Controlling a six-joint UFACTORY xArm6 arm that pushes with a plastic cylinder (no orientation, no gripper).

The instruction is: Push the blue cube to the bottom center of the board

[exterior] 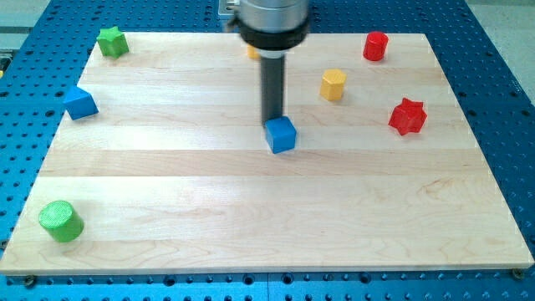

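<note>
The blue cube (282,135) sits near the middle of the wooden board (267,226), slightly turned. My tip (272,119) touches the cube's upper left edge, on the side toward the view's top. The dark rod rises from there to the top of the view.
A second blue block (79,103) lies at the left edge. A green star (111,41) is at the top left, a green cylinder (59,221) at the bottom left. A yellow hexagonal block (333,84), a red cylinder (375,45) and a red star (408,115) are at the right. Another yellow block is mostly hidden behind the rod.
</note>
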